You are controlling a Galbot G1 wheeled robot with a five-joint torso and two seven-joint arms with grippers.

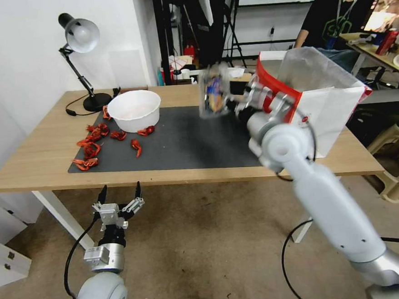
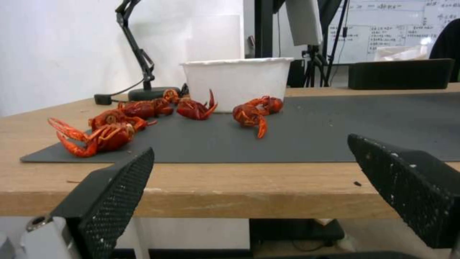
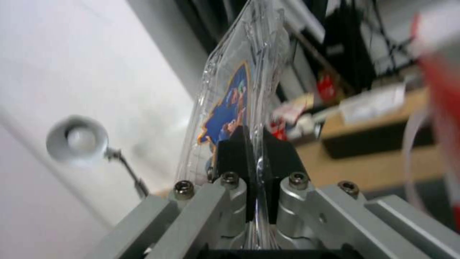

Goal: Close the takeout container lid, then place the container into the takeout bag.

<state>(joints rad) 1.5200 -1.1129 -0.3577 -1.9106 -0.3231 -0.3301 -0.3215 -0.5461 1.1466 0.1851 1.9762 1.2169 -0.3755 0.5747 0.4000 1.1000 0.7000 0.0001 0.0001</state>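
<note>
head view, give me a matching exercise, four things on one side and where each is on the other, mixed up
Things:
1. takeout container
2. takeout bag
3. white bowl
4. left gripper

Places:
A. on the dark mat beside red crayfish
B. below the table's front edge, open
C. at the table's right end
D. held above the mat in the right gripper

Pairs: 1-D, 2-C, 3-A, 4-B

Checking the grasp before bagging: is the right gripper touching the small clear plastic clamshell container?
Touching. In the right wrist view, the right gripper has both black fingers pressed flat against the clear container's edge, pinching it.
</note>
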